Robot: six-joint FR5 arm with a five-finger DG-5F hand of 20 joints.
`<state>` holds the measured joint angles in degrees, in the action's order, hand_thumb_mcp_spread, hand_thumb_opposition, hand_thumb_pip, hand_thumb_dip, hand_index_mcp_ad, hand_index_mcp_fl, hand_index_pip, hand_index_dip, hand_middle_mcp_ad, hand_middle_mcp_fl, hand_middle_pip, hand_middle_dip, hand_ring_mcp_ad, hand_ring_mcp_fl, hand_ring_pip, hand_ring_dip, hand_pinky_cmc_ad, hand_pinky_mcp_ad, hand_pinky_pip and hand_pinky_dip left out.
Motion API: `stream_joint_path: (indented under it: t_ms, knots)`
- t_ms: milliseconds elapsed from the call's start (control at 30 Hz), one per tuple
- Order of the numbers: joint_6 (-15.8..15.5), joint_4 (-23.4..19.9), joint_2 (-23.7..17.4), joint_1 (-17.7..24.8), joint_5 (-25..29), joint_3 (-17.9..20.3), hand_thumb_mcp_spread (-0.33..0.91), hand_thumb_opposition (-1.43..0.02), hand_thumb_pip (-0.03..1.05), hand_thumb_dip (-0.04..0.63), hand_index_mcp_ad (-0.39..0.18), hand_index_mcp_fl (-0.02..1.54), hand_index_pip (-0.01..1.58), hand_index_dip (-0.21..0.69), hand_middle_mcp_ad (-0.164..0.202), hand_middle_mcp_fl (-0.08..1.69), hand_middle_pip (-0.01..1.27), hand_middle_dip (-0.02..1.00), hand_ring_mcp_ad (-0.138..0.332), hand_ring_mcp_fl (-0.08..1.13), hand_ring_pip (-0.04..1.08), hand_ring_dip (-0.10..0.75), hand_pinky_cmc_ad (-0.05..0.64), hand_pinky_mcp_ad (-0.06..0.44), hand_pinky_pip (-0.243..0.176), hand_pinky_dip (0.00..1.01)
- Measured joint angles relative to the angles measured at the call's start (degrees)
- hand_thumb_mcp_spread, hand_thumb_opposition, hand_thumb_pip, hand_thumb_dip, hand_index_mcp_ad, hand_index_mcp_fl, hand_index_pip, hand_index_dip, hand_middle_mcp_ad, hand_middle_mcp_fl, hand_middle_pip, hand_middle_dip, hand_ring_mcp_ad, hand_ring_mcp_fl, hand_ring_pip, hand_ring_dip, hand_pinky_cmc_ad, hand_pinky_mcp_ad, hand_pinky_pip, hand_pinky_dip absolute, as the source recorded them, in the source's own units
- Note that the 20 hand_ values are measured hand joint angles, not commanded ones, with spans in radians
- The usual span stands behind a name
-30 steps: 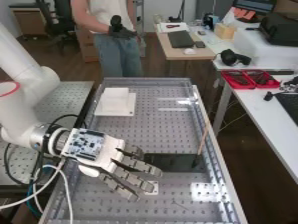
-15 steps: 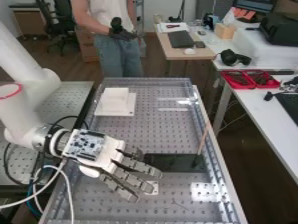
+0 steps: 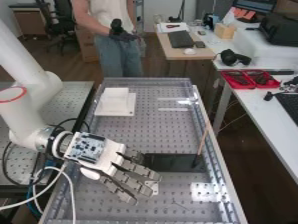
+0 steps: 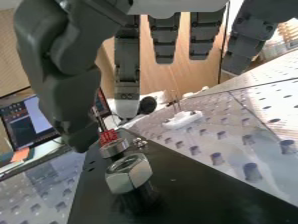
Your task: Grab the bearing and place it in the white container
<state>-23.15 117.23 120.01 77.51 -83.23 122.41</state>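
Look first to the squat, round, bright steel bearing (image 4: 114, 149), flat on the glossy black slab (image 4: 193, 192): just off the thumb's tip, on the side towards the fingers of the white-backed, dark-grey hand (image 3: 103, 159). Fingers outstretched, thumb standing away from them, nothing clasped. Seems to call for a slight descent, then a pinch across the ring's smooth rim.

Beware of the bulky, six-sided silvery metal nut (image 4: 128, 173), near the bearing and upright on a dark shank; liable to snag a lowered finger. Close beside the ring, some small shiny metal pieces (image 4: 139, 142), too tiny to make out.

Beneath the slab, a grey perforated bench top (image 3: 146, 127), streaked with glare; over its end, a thin tan stick (image 3: 203, 140), slanting. Towards the bench's far end, well apart from the hand, the matt white, square-cornered container (image 3: 114, 102); should need a lift and a long carry.
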Motion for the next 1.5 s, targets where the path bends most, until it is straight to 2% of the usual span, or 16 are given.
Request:
stream_joint_path:
  t_ms: [133, 567, 867, 1033, 1367, 1500]
  knots:
    - [0.32, 0.41, 0.00, 0.03, -0.08, -0.10, 0.40, -0.84, 0.56, 0.236, -0.059, 0.07, 1.54, 0.188, 0.101, -0.01, 0.13, 0.13, 0.176, 0.00, 0.09, 0.026, 0.405, 0.314, -0.091, 0.18]
    - [-0.69, 6.64, -1.95, 0.16, -1.17, -1.73, 0.40, -0.84, 0.56, 0.236, -0.059, 0.10, 1.54, 0.173, 0.101, -0.01, 0.13, 0.13, 0.176, 0.00, 0.09, 0.026, 0.405, 0.314, -0.091, 0.18]
    - [-3.25, 13.40, -2.94, 0.17, -1.78, -4.24, 0.40, -0.84, 0.56, 0.236, -0.059, 0.10, 1.54, 0.169, 0.101, -0.01, 0.13, 0.13, 0.176, 0.00, 0.09, 0.026, 0.405, 0.314, -0.087, 0.18]
    - [-5.64, 17.52, -3.72, 0.12, -2.02, -5.75, 0.40, -0.84, 0.56, 0.236, -0.059, 0.11, 1.52, 0.173, 0.099, -0.01, 0.13, 0.13, 0.176, 0.00, 0.09, 0.026, 0.405, 0.314, -0.091, 0.18]
    - [-6.42, 18.27, -3.73, -0.32, -2.85, -6.47, 0.40, -0.83, 0.56, 0.236, -0.059, 0.10, 1.50, 0.180, 0.099, -0.01, 0.13, 0.14, 0.176, 0.00, 0.09, 0.026, 0.405, 0.314, -0.091, 0.18]
    - [-8.84, 20.60, -3.76, -0.35, -3.68, -7.25, 0.40, -0.84, 0.56, 0.236, -0.059, 0.10, 1.50, 0.182, 0.099, -0.01, 0.13, 0.14, 0.176, 0.00, 0.09, 0.026, 0.405, 0.314, -0.091, 0.18]
